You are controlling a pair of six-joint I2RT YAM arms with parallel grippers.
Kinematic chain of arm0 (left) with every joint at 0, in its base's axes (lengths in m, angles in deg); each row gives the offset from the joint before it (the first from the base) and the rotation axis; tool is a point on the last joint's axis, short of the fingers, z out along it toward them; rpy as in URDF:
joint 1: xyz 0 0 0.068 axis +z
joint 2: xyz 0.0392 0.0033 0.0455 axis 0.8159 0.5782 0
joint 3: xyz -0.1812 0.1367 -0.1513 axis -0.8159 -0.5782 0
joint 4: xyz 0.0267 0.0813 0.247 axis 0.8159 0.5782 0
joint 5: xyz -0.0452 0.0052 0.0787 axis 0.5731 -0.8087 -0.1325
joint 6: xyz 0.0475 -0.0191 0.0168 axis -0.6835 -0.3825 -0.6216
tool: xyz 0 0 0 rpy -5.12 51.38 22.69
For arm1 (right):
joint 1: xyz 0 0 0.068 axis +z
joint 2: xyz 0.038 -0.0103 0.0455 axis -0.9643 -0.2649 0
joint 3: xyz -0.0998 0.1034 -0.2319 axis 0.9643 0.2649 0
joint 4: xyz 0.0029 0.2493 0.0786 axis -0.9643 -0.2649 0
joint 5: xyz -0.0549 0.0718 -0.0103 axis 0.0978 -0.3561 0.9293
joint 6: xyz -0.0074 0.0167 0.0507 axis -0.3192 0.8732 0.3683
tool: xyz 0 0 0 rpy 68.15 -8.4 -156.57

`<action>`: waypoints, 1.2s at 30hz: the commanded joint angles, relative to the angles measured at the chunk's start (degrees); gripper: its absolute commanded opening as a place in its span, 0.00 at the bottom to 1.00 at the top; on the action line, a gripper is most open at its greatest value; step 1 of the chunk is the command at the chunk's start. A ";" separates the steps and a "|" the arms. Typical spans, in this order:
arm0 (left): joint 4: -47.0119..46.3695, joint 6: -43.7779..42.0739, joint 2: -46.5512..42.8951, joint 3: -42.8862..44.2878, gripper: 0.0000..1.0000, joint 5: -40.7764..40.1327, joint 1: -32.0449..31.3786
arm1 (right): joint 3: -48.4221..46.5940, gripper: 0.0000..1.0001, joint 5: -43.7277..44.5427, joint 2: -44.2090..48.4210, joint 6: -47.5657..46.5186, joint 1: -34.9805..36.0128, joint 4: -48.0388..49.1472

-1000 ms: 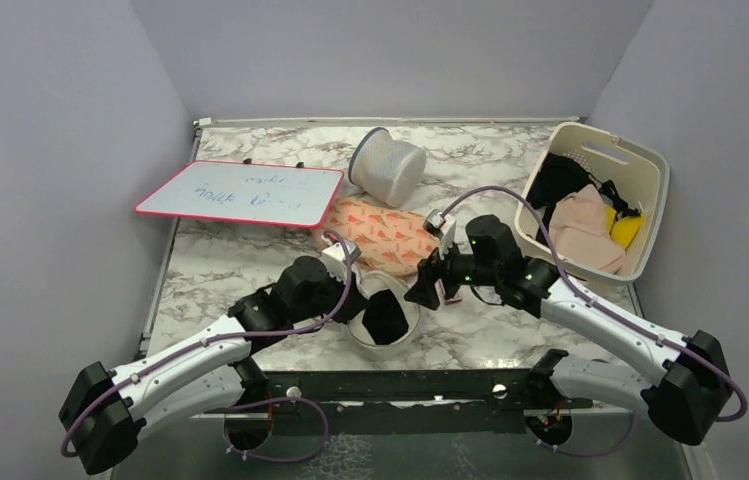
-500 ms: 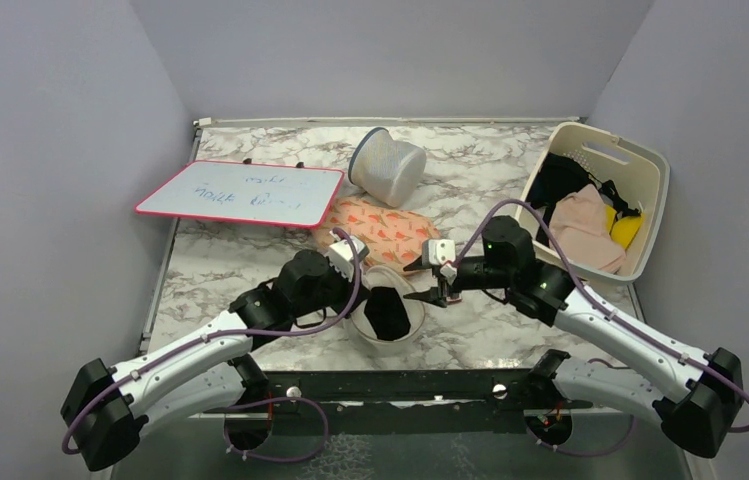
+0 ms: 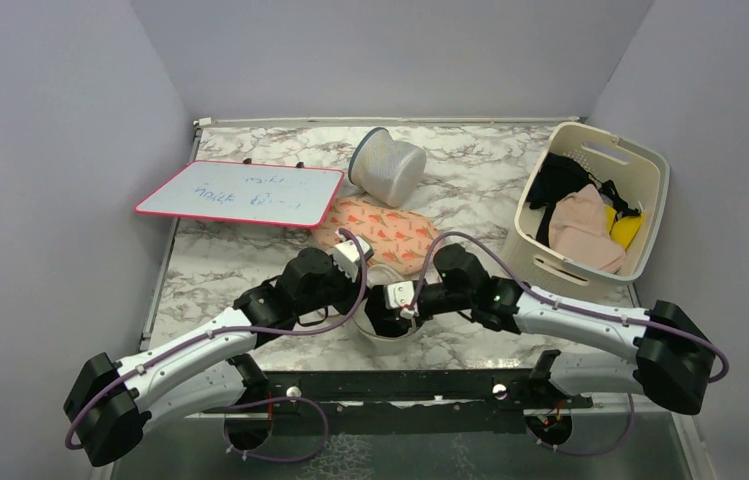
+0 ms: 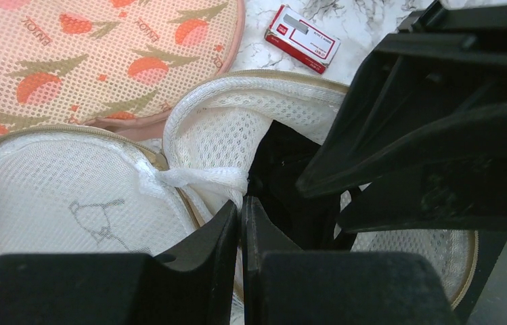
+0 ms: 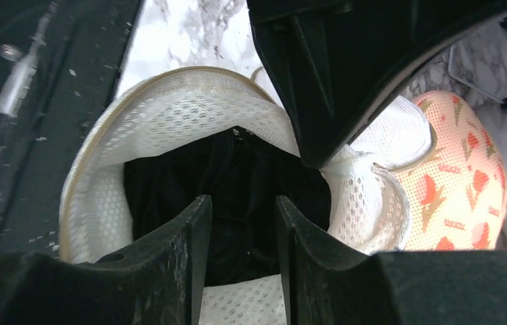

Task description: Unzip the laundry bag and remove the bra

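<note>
The laundry bag lies open at the table's near middle, its flap with the bra outline folded back. The black bra lies inside it and shows in the left wrist view and the right wrist view. My left gripper is shut on the bunched white mesh edge of the bag. My right gripper is open, its fingertips just above the bra inside the bag's mouth, apart from the fabric. The left gripper's fingers show in the right wrist view.
A peach-printed mesh bag lies just behind the laundry bag. A red-rimmed whiteboard is at back left, a grey-white mesh cylinder at back middle, a cream basket with clothes at right. A small red-white box lies nearby.
My right gripper has swung left and down from beside the bag into its open mouth over the bra. My left gripper has stayed shut on the bag's edge.
</note>
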 commanded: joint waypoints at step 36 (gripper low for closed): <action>-3.00 -0.32 -0.99 1.49 0.00 1.87 -0.19 | 7.07 0.50 15.94 -22.67 -5.90 3.05 42.01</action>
